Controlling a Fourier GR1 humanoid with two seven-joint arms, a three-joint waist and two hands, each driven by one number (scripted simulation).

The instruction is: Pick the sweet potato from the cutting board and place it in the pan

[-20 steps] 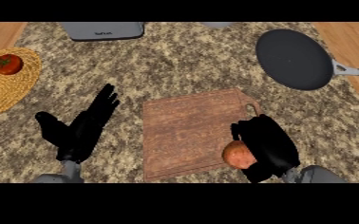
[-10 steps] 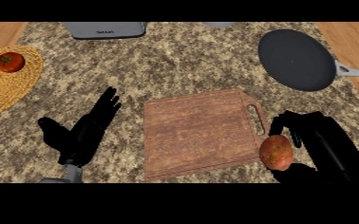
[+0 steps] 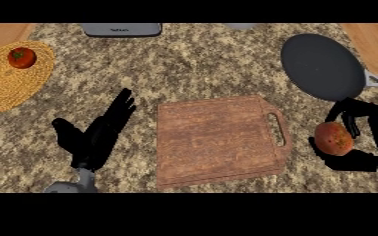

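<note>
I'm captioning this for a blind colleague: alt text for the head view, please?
The right hand curls its fingers round a sweet potato, right of the wooden cutting board and short of the dark pan. The left hand rests open left of the board; a tomato sits on a woven mat at far left.

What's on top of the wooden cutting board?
Nothing: the brown wooden cutting board shows only bare wood, none of it covered. The orange sweet potato is off its right side, in the black right hand.
</note>
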